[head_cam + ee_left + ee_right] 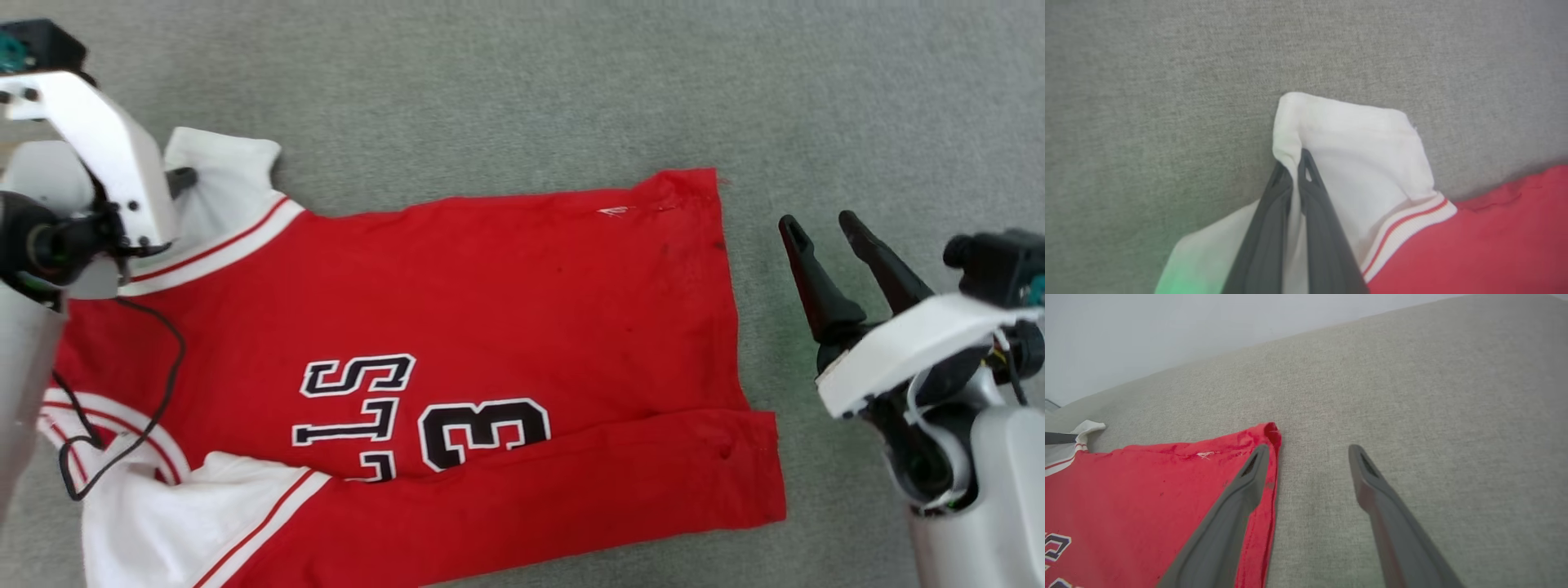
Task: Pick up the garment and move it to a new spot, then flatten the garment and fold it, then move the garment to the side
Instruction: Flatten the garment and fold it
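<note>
The red garment (490, 327) lies front up on the grey surface, collar to the left and hem to the right, its near side folded over so part of the black lettering is covered. My left gripper (1294, 163) is shut on the edge of the far white sleeve (1363, 151), with the cloth pinched between the fingertips. In the head view that sleeve (216, 175) sits at the upper left beside my left wrist. My right gripper (820, 224) hovers open just right of the hem, holding nothing. In the right wrist view its left finger (1237, 502) overlaps the hem's far corner (1271, 430).
Grey fabric surface (571, 90) spreads around the garment, with bare room beyond it and to the right. A pale wall (1167, 330) rises past the surface's far edge. A black cable (155, 376) from my left arm hangs over the collar area.
</note>
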Robot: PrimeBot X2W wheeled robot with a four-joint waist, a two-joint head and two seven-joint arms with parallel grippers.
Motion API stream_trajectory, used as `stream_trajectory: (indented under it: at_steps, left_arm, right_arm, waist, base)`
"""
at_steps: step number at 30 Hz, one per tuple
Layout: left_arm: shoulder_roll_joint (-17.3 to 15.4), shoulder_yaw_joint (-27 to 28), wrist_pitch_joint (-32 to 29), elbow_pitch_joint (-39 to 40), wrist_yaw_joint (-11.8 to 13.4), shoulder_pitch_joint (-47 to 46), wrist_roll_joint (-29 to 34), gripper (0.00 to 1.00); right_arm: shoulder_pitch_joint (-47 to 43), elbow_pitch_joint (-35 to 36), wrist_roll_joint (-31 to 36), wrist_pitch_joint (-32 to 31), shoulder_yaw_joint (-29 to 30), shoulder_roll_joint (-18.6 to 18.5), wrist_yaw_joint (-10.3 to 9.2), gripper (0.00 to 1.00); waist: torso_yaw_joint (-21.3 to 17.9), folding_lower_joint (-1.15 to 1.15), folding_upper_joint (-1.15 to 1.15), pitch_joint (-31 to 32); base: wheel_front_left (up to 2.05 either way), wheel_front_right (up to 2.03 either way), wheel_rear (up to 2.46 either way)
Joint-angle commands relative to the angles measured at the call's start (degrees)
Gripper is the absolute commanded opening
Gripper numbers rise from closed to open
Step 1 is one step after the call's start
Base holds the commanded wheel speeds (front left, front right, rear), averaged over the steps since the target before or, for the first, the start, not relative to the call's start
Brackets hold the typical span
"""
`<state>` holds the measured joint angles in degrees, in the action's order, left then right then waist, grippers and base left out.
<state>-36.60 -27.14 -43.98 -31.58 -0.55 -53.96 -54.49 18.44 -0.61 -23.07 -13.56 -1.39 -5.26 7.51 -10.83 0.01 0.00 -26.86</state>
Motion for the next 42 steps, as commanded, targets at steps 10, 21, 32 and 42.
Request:
stream_trajectory:
  at_steps: [10,21,32,42]
  left_arm:
    - [4.5,-1.8,6.5,2.9,-3.0,-3.4,2.4,0.00]
    - [4.6,-1.9,8.7,6.1,-3.6,-3.2,2.8,0.00]
    - [5.6,-2.4,10.8,5.5,-4.6,0.4,1.4,0.00]
    - [5.6,-0.6,18.3,7.7,-3.9,11.3,-0.8,0.00]
  right_arm:
    - [13.9,-12.3,-6.1,-25.6,-0.5,-6.1,-0.04,1.00]
    - [21.8,-29.4,-5.4,-36.8,-5.9,-3.9,-0.04,0.38]
    - [24.8,-29.6,-5.5,-35.2,-6.3,-5.8,-0.04,0.00]
    - [16.4,-18.8,-6.2,-31.6,-4.6,-8.8,-0.04,0.00]
  waist:
    - [7.6,-0.01,0.00,1.7]
    - [9.7,-0.01,0.00,-1.9]
    - [10.3,-0.01,0.00,1.2]
    - [11.3,-0.01,0.00,12.1]
  base:
    - [0.00,0.00,0.00]
    - [0.00,0.00,0.00]
    - [0.00,0.00,0.00]
    - [0.00,0.00,0.00]
